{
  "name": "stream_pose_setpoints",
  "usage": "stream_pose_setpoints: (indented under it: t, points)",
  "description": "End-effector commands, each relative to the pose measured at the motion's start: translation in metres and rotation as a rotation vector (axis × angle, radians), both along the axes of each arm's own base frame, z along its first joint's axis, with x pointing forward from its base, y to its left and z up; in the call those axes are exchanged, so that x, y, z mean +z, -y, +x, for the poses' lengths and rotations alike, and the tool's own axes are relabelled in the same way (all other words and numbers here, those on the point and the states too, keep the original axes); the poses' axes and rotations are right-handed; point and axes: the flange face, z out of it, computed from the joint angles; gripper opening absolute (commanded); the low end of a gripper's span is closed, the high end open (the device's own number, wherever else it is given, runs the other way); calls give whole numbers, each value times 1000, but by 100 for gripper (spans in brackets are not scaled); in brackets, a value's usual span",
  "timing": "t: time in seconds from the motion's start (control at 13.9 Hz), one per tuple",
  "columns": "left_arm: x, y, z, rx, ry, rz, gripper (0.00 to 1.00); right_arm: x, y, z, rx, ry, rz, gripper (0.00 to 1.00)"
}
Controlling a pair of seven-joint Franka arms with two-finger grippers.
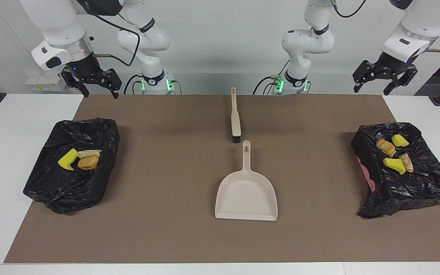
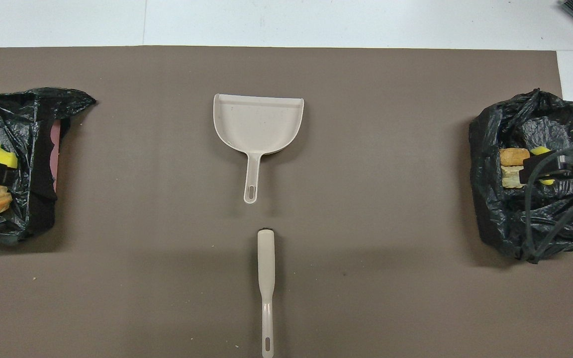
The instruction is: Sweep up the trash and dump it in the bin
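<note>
**Both claws empty and raised; all the trash sits in the two bins**

The left gripper (image 1: pixel 383 78) hangs with its fingers spread wide and nothing between them, up over the table edge at its own end. The right gripper (image 1: pixel 92 82) is likewise spread and empty, raised over the bin at the right arm's end. Neither touches anything.

Below the left gripper lies one black-bagged bin (image 1: pixel 414 191) holding four scraps of trash (image 1: pixel 393 165): two yellow sponge pieces, an orange-brown lump, a pale crumbly one. The other black-bagged bin (image 1: pixel 67 191), below the right gripper, holds three (image 1: pixel 87 163): one yellow sponge piece, one pale lump, one brown lump. That makes seven, none loose on the mat that I can see.

Midway between the arms lie one beige brush (image 1: pixel 235 116) and one beige dustpan (image 1: pixel 246 194), well apart from both grippers. The brush is nearer the robots, the dustpan's handle pointing at its bristle end; both long axes run straight away from the robots. Neither arm is clearly closer. I judge the sweeping and dumping finished, the right arm waiting, the left still moving.
</note>
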Motion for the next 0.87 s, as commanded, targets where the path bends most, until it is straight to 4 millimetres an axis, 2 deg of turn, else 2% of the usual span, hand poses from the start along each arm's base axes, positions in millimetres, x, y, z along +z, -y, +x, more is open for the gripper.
stream_pose_setpoints:
  t: [0.0, 0.36, 0.79]
  points:
    - [4, 0, 13, -3, -35, -11, 100, 2, -1, -1, -19, 16, 1, 100]
    - [7, -10, 6, 11, -21, -15, 100, 2, -1, -1, -19, 16, 1, 100]
    - [7, -2, 4, 0, -20, -8, 100, 2, -1, -1, -19, 16, 1, 100]
